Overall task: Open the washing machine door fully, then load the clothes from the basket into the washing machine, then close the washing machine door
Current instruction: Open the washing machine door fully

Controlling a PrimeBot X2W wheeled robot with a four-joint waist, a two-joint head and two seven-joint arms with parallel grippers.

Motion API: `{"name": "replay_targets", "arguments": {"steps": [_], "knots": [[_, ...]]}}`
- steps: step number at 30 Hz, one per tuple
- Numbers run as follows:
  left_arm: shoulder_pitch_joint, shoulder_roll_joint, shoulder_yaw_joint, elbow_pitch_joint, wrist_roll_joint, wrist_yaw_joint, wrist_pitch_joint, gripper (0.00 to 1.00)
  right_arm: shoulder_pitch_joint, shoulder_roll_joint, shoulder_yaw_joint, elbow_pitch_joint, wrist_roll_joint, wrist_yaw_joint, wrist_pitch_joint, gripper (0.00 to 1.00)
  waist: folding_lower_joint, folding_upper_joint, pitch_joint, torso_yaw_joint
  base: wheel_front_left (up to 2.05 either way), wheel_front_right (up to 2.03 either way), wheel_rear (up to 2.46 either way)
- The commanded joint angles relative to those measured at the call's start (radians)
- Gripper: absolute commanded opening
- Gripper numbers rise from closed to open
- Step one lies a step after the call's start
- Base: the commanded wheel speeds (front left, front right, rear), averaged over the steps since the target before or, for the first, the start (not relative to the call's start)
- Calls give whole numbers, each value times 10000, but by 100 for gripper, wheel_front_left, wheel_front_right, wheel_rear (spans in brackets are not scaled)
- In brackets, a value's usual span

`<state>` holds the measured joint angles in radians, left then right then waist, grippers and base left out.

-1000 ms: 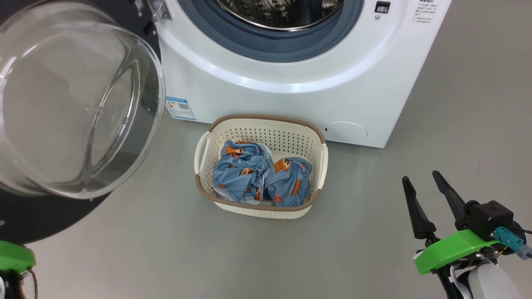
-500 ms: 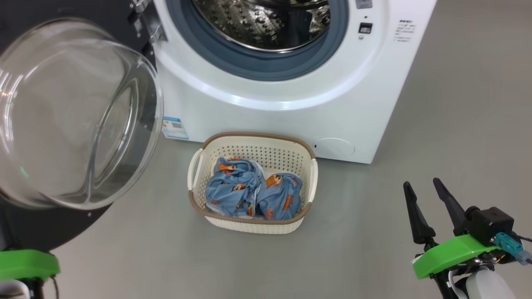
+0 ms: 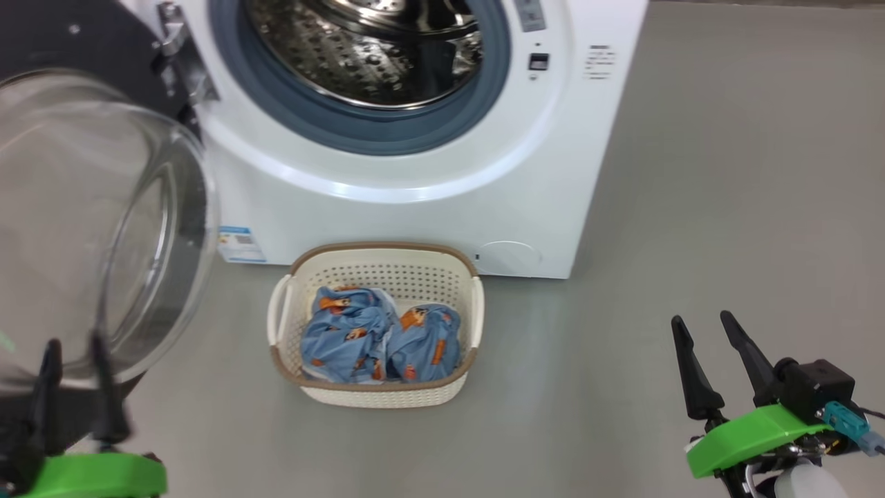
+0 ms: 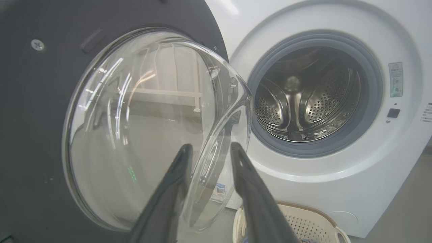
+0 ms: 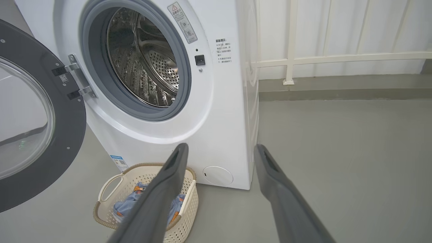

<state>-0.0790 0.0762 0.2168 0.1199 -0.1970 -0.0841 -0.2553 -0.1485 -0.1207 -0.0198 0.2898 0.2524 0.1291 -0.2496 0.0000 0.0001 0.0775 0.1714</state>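
Observation:
The washing machine (image 3: pixel 415 207) stands at the top with its steel drum (image 3: pixel 366 48) exposed. Its door (image 3: pixel 90 207) hangs wide open on the left, the clear glass bowl bulging toward me. On the floor in front sits the cream basket (image 3: pixel 387 273) holding two bundles of light blue clothes (image 3: pixel 346 335). My left gripper (image 3: pixel 75 349) is at the lower left, just before the door glass, fingers parted with nothing between them; the left wrist view has this gripper (image 4: pixel 211 145) pointing at the bowl's edge. My right gripper (image 3: pixel 700 319) stands open at the lower right, well clear of the basket.
Grey floor stretches to the right of the machine. A white railing (image 5: pixel 337 57) and a low kerb run behind it. A blue label sticker (image 3: pixel 240 243) and a round hatch (image 3: pixel 508 257) mark the machine's lower front.
The head camera has tilted up and turned, shifting the whole picture. My left gripper has risen into the head view and its fingers have parted. The right gripper is unchanged.

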Motion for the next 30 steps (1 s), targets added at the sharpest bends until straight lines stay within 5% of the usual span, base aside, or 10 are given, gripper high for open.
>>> {"name": "replay_targets", "arguments": {"steps": [1,16,30], "knots": [[-37,168,243,-337,55,-23,-64,100,18,-41,178,-309,22,16,-120,100,0,-1,14,-305,0,0,0],[1178,-178,-327,-419,151,74,-64,100,442,20,144,-788,-98,16,-121,100,0,-1,-283,-1568,0,0,0],[1627,-243,-353,-372,11,394,-65,100,862,84,176,-1035,-391,16,-122,100,0,-1,-724,-1597,0,0,0]]}}
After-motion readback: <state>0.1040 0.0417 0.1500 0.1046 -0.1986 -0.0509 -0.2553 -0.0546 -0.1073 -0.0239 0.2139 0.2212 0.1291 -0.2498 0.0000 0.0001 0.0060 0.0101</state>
